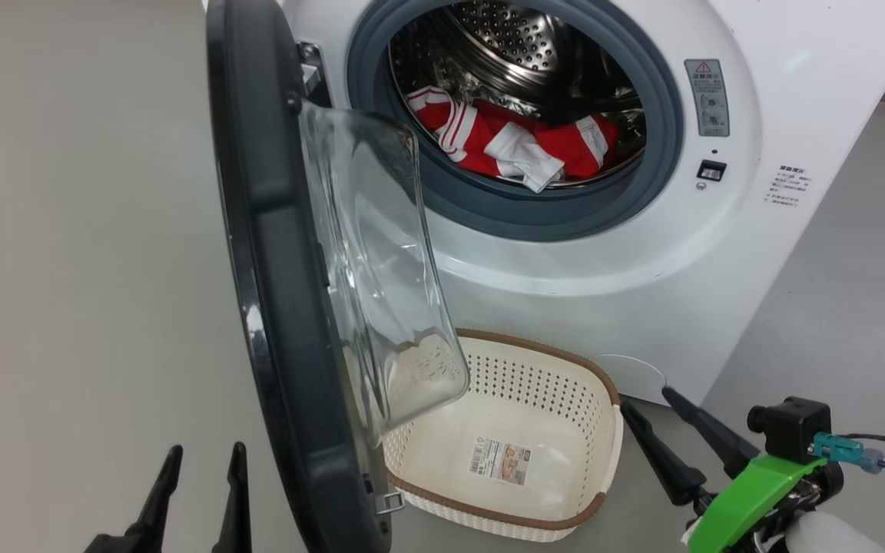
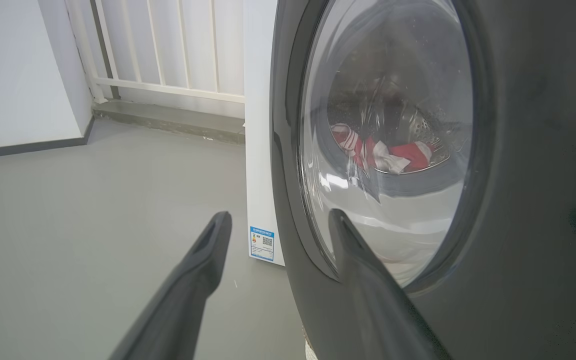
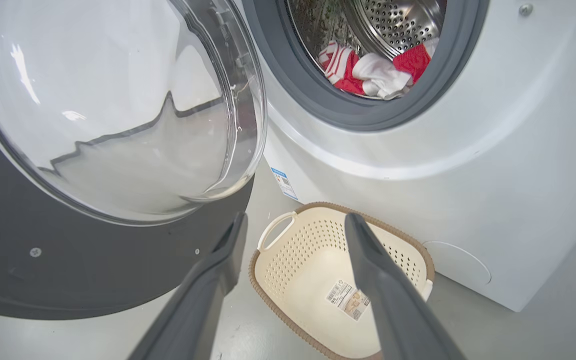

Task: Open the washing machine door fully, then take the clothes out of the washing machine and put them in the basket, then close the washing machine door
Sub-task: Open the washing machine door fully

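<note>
Grey floor [image 1: 66, 230]: washing machine door [image 1: 281, 253] half-swung over the basket [image 1: 542, 384], clothes [image 1: 504, 142] lying in the drum [image 1: 519, 46], both pairs of jaws wide and empty; lifted garments may snag the overhanging glass [image 1: 381, 269].

In the head view we find the washing machine [image 1: 604, 292] across the upper right of the frame, its opening facing us. The clothes [image 1: 512, 142] lie in the bottom of the drum [image 1: 519, 38], toward its front. The washing machine door [image 1: 273, 253] stands out to the left of the opening, running edge-on from the top edge down to the bottom edge, left of centre. The basket [image 1: 535, 388] sits on the floor [image 1: 66, 269] at lower centre, before the machine and just right of the door's lower end, partly behind the door's glass. Our left gripper [image 1: 207, 449] is at lower left, left of the door; our right gripper [image 1: 647, 399] is at lower right, just right of the basket.
</note>
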You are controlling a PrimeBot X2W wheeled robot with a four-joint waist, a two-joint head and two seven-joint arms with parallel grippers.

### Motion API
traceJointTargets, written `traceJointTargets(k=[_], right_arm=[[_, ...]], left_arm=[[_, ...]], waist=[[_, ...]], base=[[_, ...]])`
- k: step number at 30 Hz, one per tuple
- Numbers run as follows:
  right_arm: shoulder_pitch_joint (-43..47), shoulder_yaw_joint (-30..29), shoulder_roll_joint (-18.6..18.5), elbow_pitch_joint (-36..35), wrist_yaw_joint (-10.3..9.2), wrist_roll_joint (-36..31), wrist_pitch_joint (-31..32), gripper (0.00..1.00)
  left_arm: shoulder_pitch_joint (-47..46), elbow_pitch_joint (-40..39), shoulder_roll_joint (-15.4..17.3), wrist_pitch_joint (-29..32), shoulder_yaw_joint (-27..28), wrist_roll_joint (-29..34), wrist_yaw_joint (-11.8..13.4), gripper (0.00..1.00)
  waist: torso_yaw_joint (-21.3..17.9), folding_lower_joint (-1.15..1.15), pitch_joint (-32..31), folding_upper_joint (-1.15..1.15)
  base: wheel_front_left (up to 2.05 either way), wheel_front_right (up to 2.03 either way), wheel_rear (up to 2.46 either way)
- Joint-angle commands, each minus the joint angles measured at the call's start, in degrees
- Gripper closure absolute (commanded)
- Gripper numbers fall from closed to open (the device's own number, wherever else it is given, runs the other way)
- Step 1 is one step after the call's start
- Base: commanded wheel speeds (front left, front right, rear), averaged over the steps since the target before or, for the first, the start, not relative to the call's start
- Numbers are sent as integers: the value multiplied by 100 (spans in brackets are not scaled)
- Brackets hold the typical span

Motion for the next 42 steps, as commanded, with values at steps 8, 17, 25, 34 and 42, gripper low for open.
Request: traceJointTargets(k=[8, 17, 25, 34, 42], right_arm=[[407, -1086, 399, -587, 37, -1221, -79, 0], [763, -1854, 749, -998, 37, -2115, -79, 0], [1001, -1932, 872, -726, 37, -2340, -79, 0], [1052, -1988, 945, -609, 37, -2386, -80, 0], [1039, -1981, 953, -583, 37, -2350, -80, 0]], left_arm=[[-119, -155, 49, -46, 207, -30, 6, 0], [-110, -198, 49, -46, 192, 5, 6, 0], [-52, -178, 49, -46, 172, 17, 3, 0], [-18, -156, 49, -46, 171, 12, 6, 0], [-105, -661, 49, -46, 481, -204, 50, 100]], waist=[[-12, 0, 70, 0], [30, 0, 17, 0], [79, 0, -73, 0], [84, 0, -117, 0], [95, 0, -148, 0]], base=[[0, 0, 0], [0, 0, 0], [0, 0, 0], [0, 0, 0], [0, 0, 0]])
